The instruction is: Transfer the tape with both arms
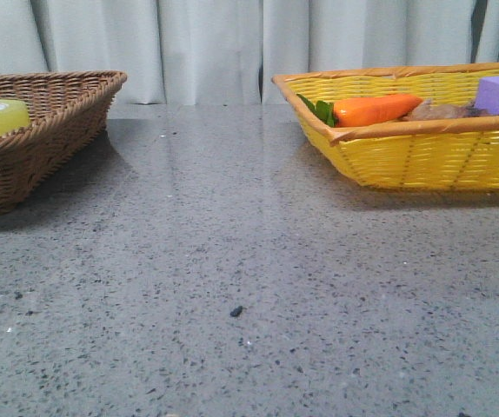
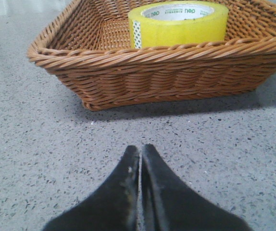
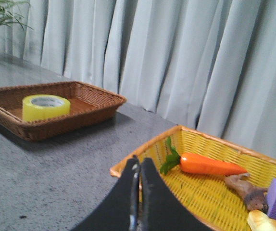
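The tape (image 2: 178,24) lies flat in the brown basket (image 2: 104,72) just ahead of the left tool (image 2: 141,151), which is clenched empty; the right tool (image 3: 139,166), also clenched, hangs above the yellow basket (image 3: 195,192). That fits tape awaiting pickup or just delivered, so no move is certain.

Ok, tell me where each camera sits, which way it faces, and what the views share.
Front view: low over the grey table, facing forward to the curtain; brown basket left, yellow basket right.
Left wrist view: on the left arm, low near the table, facing the brown basket holding the tape; the shut left gripper shows.
Right wrist view: on the right arm, higher, above the yellow basket's rim, facing the curtain; the shut right gripper shows.
Shared: all three show the tape in the brown basket; front and right wrist views share the carrot.
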